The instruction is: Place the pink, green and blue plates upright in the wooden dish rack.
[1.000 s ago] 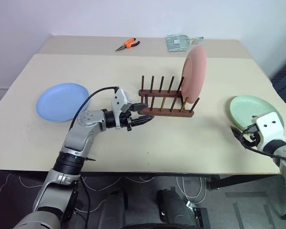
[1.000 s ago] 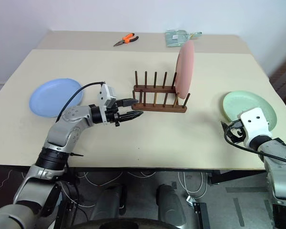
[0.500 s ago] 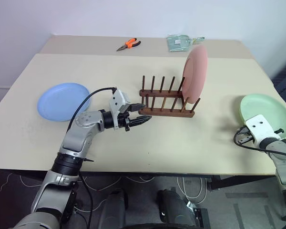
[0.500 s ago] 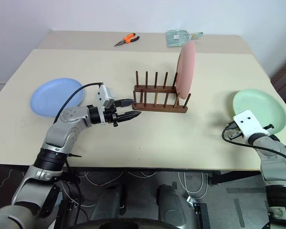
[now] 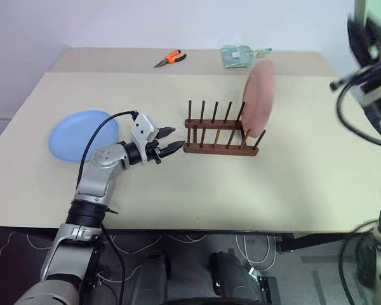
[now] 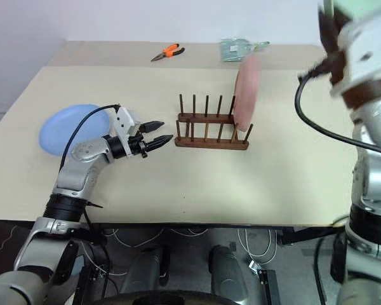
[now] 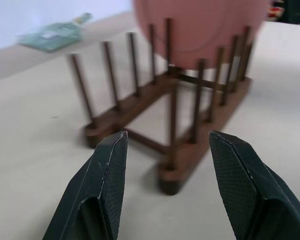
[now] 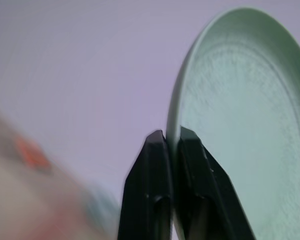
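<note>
Standing on edge in the end slot of the small dark-brown wooden dish rack (image 5: 220, 130), the pale pink round matte plate (image 5: 258, 95) leans between the last pegs at the rack's right end, which keeps it upright and leaves the other slots free for the plates to come. The right gripper (image 8: 173, 137) is clamped thinly on the rim of the mint green round matte plate (image 8: 230, 115), held up high at the right of the scene above the beige table (image 5: 292, 184); pinching the rim rather than the face lets the plate hang edge-on, the attitude it needs to slide down between two pegs. The left gripper (image 5: 167, 149) hovers low just beside the rack's left end with its two black fingers apart and holding nothing, pointing along the rails, probably ready to steady the rack against a push when the green plate goes in. The light blue round matte plate (image 5: 82, 135) lies flat on the table to the left of that arm, well apart from the rack, waiting its turn. At the far edge lie orange-handled pliers (image 5: 170, 60) and a clear packet (image 5: 240, 56), out of the way of the work
</note>
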Robot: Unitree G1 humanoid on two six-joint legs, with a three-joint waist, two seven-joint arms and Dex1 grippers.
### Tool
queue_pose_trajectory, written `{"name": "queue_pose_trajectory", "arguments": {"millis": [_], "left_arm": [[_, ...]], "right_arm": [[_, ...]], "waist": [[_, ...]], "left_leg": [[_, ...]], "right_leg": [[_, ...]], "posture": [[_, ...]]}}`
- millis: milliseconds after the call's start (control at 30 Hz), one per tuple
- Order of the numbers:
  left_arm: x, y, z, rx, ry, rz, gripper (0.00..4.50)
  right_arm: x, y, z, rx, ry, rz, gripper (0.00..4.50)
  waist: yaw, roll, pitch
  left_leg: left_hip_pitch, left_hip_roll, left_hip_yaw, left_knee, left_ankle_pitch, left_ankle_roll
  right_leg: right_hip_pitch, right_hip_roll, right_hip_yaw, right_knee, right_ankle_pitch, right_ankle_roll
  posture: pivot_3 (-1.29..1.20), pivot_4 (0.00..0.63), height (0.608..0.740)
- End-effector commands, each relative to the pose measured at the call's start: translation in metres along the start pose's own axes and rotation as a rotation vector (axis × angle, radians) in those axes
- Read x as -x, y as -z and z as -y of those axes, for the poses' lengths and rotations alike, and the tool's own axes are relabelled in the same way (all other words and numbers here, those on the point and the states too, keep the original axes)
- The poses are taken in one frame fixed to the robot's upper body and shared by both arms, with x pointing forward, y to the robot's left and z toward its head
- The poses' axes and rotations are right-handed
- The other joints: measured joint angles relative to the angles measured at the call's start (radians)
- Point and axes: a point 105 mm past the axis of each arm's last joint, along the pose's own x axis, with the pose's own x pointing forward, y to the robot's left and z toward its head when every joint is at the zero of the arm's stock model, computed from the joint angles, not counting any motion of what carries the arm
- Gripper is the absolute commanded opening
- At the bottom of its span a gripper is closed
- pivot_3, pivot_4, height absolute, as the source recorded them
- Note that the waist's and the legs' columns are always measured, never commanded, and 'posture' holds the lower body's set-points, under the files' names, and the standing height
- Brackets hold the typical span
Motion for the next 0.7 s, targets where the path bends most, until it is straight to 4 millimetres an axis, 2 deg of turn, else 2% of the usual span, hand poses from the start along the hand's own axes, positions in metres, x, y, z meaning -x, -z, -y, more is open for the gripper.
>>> {"name": "queue_pose_trajectory", "arguments": {"millis": [33,133,200,267,433,633,700], "left_arm": [[0.001,-0.012,-0.007,-0.04,-0.015,0.037,2.64],[0.003,-0.011,-0.004,-0.04,-0.009,0.035,2.64],[0.003,-0.011,-0.003,-0.038,-0.009,0.036,2.64],[0.003,-0.011,-0.001,-0.033,-0.005,0.039,2.64],[0.004,-0.012,0.004,-0.03,0.005,0.038,2.64],[0.005,-0.012,0.005,-0.027,0.008,0.034,2.64],[0.005,-0.012,0.006,-0.029,0.014,0.031,2.64]], "right_arm": [[-0.008,-0.023,-0.049,-0.397,-0.206,0.092,0.06],[-0.008,-0.029,-0.076,-0.717,-0.293,0.117,0.06],[-0.01,-0.022,-0.086,-0.895,-0.274,0.099,0.06],[-0.013,-0.006,-0.091,-0.997,-0.211,0.049,0.06],[-0.012,0.036,-0.096,-1.119,-0.076,-0.087,0.06],[-0.008,0.05,-0.105,-1.158,-0.057,-0.145,0.06],[-0.004,0.059,-0.114,-1.166,-0.063,-0.199,0.06]], "waist": [[0.001,0.0,0.0],[-0.001,0.0,0.0],[-0.004,0.0,0.001],[-0.006,0.0,0.001],[-0.006,0.0,0.001],[-0.008,0.0,0.001],[-0.008,0.0,0.001]], "left_leg": [[-0.001,0.0,0.0,0.0,0.0,0.0],[-0.001,-0.001,0.001,0.001,0.0,0.0],[-0.001,-0.001,0.001,0.001,0.0,0.0],[-0.001,-0.001,0.001,0.001,0.0,0.0],[-0.001,-0.001,0.001,0.001,0.0,0.0],[-0.001,-0.001,0.001,0.0,0.0,0.0],[-0.001,0.0,0.001,0.0,0.0,0.0]], "right_leg": [[0.0,-0.001,0.0,0.0,0.0,0.0],[0.0,-0.002,0.0,0.0,-0.001,-0.003],[0.0,-0.003,0.001,0.0,-0.001,-0.003],[0.0,-0.002,0.001,0.001,-0.001,-0.003],[-0.001,-0.002,0.001,0.001,-0.001,-0.003],[-0.002,-0.001,0.001,0.001,-0.001,-0.003],[-0.002,-0.001,0.001,0.001,-0.001,-0.003]], "posture": [[0.0,0.15,0.726],[0.0,0.15,0.726],[0.0,0.15,0.726],[0.0,0.15,0.726],[0.0,0.15,0.726],[0.0,0.15,0.726],[0.0,0.15,0.726]]}}
